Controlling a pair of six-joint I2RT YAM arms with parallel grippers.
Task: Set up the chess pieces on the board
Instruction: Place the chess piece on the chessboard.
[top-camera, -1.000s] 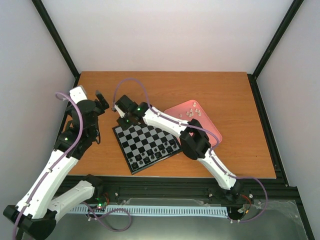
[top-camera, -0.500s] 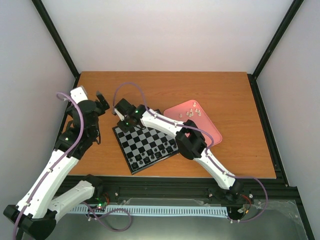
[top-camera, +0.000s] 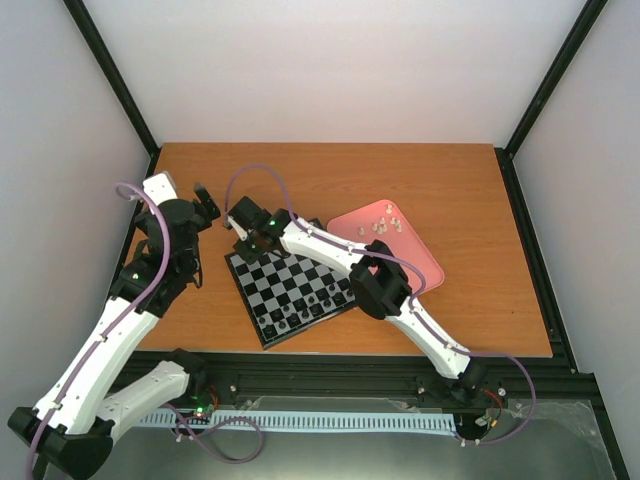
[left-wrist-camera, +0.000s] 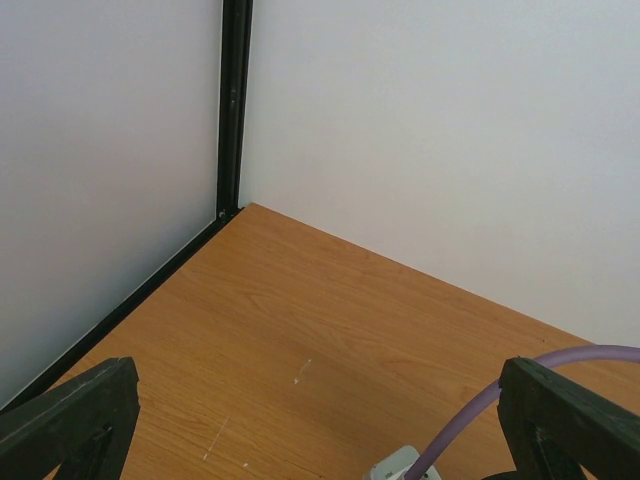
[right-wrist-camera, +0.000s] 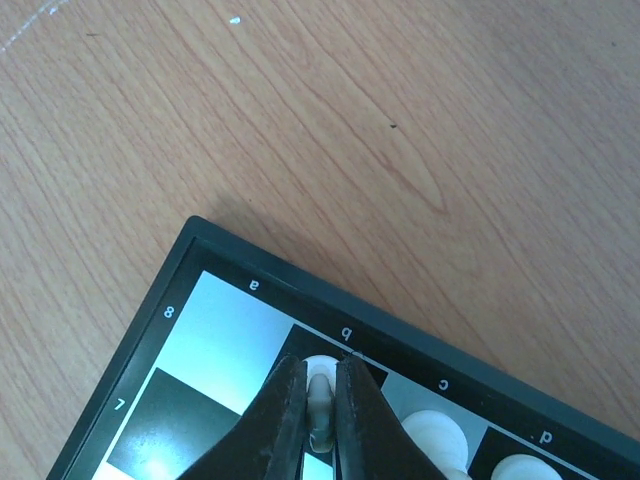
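Right gripper (right-wrist-camera: 320, 372) is clamped on a white piece (right-wrist-camera: 318, 398), with the fingers snug on both sides of it. It's a tiny, glossy cream thing with a rounded head, narrower than either finger. It's over the dark square by the b label, in the row marked 8, right next to a corner of the board (right-wrist-camera: 300, 300). I can't tell if its base is actually down. A second white piece (right-wrist-camera: 435, 432) stands on the c square beside it, and a third white piece (right-wrist-camera: 520, 468) on d.

The board has a black frame with white letters and black and grey-white checks, and it sits skewed on the table (top-camera: 470, 190). The dark pieces (top-camera: 310, 305) are bunched along its near side. The pink tray (top-camera: 425, 262) lies just to its right, holding a few loose white pieces (top-camera: 385, 225) at its far end.

Left gripper (left-wrist-camera: 320, 420) is spread wide with nothing in it, off to the left of the board
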